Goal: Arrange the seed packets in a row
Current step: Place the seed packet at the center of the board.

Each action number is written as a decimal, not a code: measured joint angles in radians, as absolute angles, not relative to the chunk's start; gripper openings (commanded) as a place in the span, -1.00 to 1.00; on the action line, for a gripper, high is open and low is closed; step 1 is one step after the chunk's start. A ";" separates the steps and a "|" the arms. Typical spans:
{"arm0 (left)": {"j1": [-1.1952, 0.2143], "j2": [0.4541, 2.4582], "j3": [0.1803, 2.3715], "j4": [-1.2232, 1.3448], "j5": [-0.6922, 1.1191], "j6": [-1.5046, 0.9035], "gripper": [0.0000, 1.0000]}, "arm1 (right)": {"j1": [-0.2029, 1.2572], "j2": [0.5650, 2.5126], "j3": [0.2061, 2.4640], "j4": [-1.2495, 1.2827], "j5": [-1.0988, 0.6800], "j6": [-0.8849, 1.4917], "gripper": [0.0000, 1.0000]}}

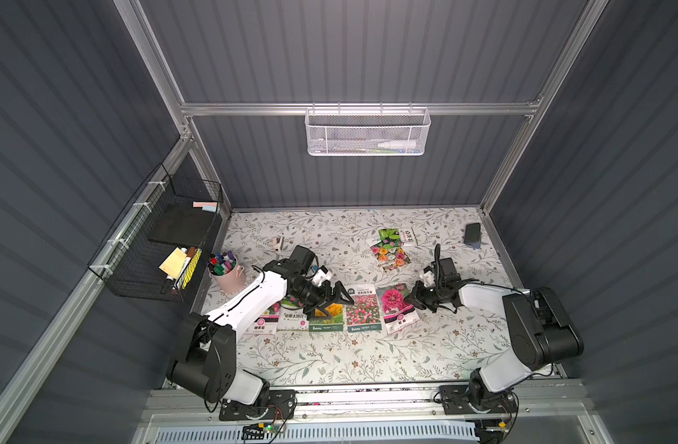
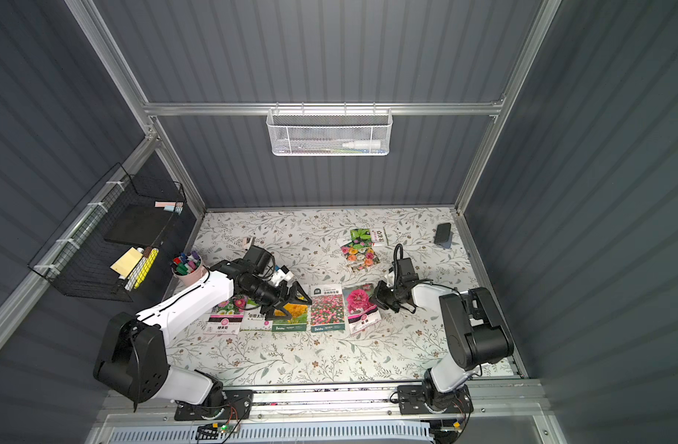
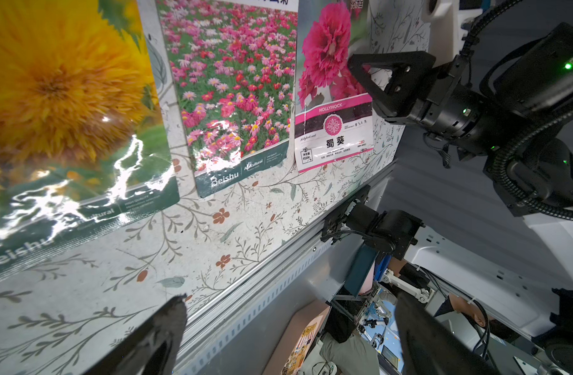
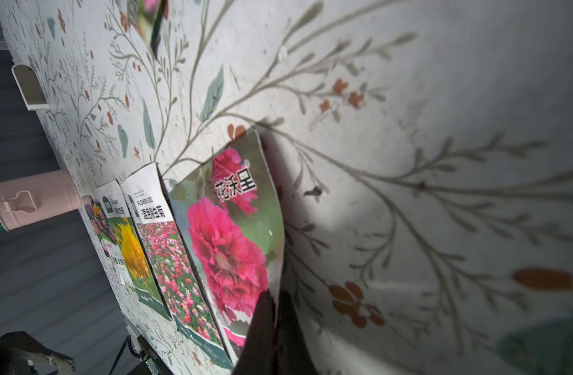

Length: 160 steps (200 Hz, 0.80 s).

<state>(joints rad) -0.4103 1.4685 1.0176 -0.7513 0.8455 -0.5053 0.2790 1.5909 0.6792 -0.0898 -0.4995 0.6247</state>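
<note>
Nearest the robot, five seed packets (image 1: 362, 309) lie side by side on the tabletop (image 1: 329, 357), long axes running front to back. The end one on the right, the hollyhock packet (image 1: 397, 307), is skewed: its near end swings out to the right, away from the daisy packet (image 1: 362, 311) beside it.

The right jaws (image 4: 275, 298) meet this packet at its right long edge, coming in from the right. They are closed flat together and seem to pinch that edge, which curls up off the tabletop with a shadow under it. Squaring the packet looks like the step in hand, which would mean turning its near end leftward.

The left jaws (image 1: 335, 303) hang spread wide above the yellow packet (image 1: 327, 321), holding nothing.

Farther back and to the right, well apart from the row, the mixed-flower packet (image 1: 391, 257) and the green packet (image 1: 393, 235) overlap, both lying askew. The right arm is the nearer one to them.
</note>
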 measured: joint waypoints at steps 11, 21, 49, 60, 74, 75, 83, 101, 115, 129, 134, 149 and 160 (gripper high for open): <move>-0.410 1.468 1.018 -0.752 0.846 -0.505 0.99 | 0.289 1.579 0.678 -0.083 -0.488 0.633 -1.00; -0.410 1.468 1.018 -0.752 0.846 -0.505 0.99 | 0.297 1.567 0.678 -0.073 -0.471 0.640 -1.00; -0.410 1.468 1.018 -0.752 0.846 -0.505 0.99 | 0.324 1.544 0.675 -0.056 -0.427 0.662 -1.00; -0.410 1.468 1.018 -0.752 0.846 -0.505 0.99 | 0.334 1.542 0.672 -0.050 -0.413 0.671 -1.00; -0.410 1.468 1.018 -0.752 0.846 -0.505 0.99 | 0.346 1.543 0.665 -0.047 -0.396 0.682 -1.00; -0.410 1.468 1.018 -0.752 0.846 -0.505 0.99 | 0.347 1.543 0.665 -0.047 -0.395 0.683 -1.00; -0.410 1.468 1.018 -0.752 0.846 -0.505 0.99 | 0.352 1.543 0.662 -0.047 -0.389 0.689 -1.00; -0.410 1.468 1.018 -0.752 0.846 -0.505 0.99 | 0.358 1.543 0.661 -0.047 -0.377 0.696 -1.00; -0.410 1.468 1.018 -0.752 0.846 -0.505 0.99 | 0.362 1.543 0.661 -0.047 -0.371 0.701 -1.00; -0.410 1.468 1.018 -0.752 0.846 -0.505 0.99 | 0.367 1.543 0.661 -0.047 -0.363 0.707 -1.00; -0.410 1.468 1.018 -0.752 0.846 -0.505 0.99 | 0.370 1.543 0.661 -0.046 -0.361 0.708 -1.00; -0.410 1.468 1.018 -0.752 0.846 -0.505 0.99 | 0.381 1.543 0.661 -0.045 -0.355 0.712 -1.00; -0.410 1.468 1.018 -0.752 0.846 -0.505 0.99 | 0.390 1.543 0.661 -0.044 -0.353 0.714 -1.00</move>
